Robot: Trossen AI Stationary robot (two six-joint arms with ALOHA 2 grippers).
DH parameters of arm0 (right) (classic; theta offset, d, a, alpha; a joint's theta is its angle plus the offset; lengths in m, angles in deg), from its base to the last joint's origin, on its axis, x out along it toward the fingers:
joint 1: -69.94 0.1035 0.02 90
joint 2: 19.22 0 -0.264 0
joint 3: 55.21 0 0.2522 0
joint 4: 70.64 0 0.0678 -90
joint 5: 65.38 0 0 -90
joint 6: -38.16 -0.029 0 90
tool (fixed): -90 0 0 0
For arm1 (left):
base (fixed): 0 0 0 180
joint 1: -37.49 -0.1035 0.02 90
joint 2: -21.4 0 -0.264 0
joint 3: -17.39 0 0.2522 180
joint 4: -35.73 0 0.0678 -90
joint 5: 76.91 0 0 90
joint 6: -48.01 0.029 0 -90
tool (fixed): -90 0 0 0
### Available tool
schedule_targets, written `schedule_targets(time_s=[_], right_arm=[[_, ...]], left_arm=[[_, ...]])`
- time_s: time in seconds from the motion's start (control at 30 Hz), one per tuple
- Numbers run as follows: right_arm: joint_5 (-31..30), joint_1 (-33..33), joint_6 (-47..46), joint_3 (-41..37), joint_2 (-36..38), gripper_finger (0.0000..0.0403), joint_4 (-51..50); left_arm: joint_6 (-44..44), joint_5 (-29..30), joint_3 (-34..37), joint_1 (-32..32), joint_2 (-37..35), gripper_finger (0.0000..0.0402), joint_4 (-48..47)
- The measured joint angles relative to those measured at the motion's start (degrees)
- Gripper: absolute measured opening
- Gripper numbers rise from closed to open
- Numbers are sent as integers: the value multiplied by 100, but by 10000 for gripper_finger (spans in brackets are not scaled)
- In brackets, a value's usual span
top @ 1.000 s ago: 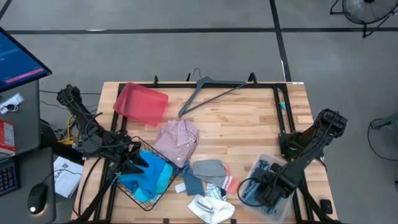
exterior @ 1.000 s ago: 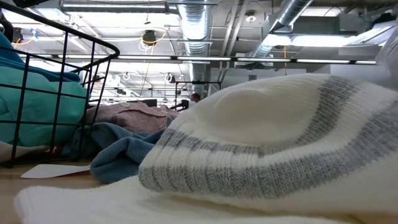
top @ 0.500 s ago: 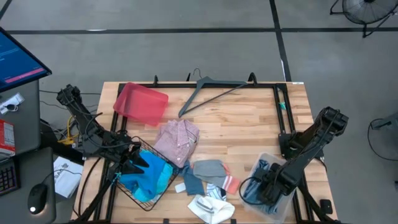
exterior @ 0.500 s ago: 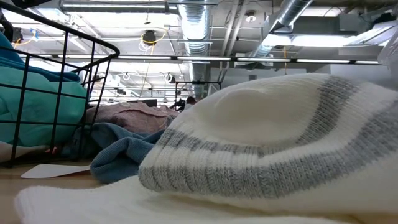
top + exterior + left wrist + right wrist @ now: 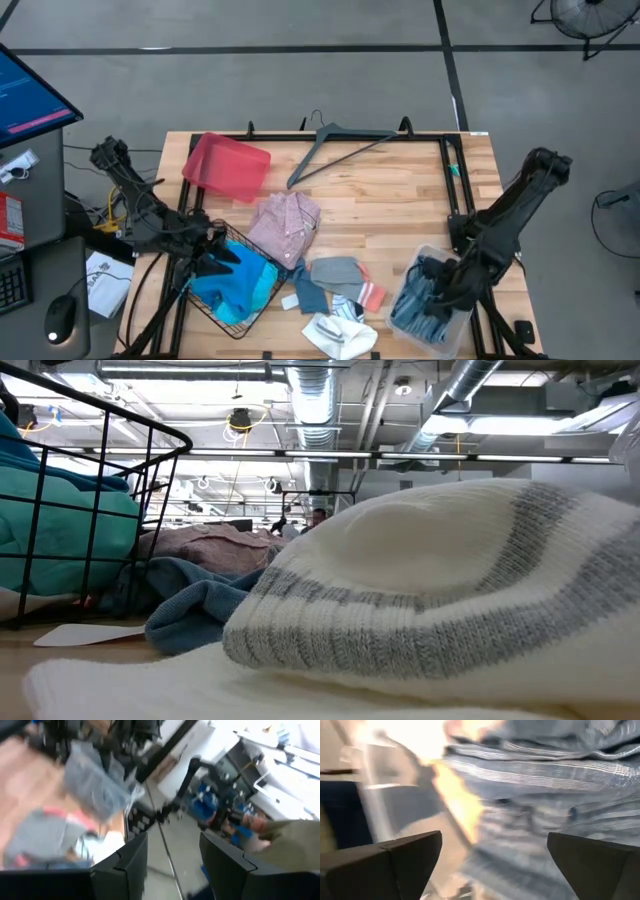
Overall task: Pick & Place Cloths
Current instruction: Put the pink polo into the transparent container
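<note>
High view first: a slatted wooden table [image 5: 400, 200] carries a glossy red plastic tray [image 5: 227, 166] and a thin grey clothes hanger [image 5: 335, 148] near its far edge. A crumpled pink checked shirt [image 5: 286, 224] lies beside a black wire basket [image 5: 262, 296], where soft turquoise cloth [image 5: 238, 278] is heaped. Grey socks with coral tips [image 5: 342, 273] lie near mid-table, touching a small blue-grey cloth [image 5: 308, 292]. A ribbed white knit [image 5: 338, 334] with grey bands sits at the near edge (it fills the low view).

The left gripper [image 5: 210, 262] hangs over the basket's edge; its wrist view shows the dark fingers [image 5: 131, 862] apart with nothing between them.

The right gripper [image 5: 440, 290] is above a clear plastic bin [image 5: 456, 336] at the near right corner, fingers [image 5: 405, 857] spread wide and empty. The blue-grey striped garment [image 5: 555, 795], finely woven and rumpled, lies in the bin just below.

No readable writing or labels appear on the clothing.
</note>
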Motion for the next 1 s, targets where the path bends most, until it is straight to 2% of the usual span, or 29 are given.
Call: schedule_targets(time_s=[0.27, 0.43, 0.57, 0.67, 0.9, 1.0], right_arm=[[-1003, 0, -59, 440, 768, 356, 4], [-1457, -43, 134, 639, 832, 355, 4], [-1472, -148, 254, 682, 817, 354, -2], [-1472, -239, 340, 682, 817, 356, -2], [-1474, -345, 477, 682, 817, 355, 0], [-1474, -372, 505, 682, 817, 355, -3]], left_arm=[[2256, 45, -1, -945, 289, 198, 1307], [2363, 15, -310, -1887, 1042, 217, 1304], [2512, -369, -886, -2410, 1944, 237, 1238], [2495, -825, -1536, -2712, 2668, 248, 635], [1373, -851, -3443, -3184, 4289, 255, -2354], [905, -842, -3948, -3281, 4886, 255, -3042]])
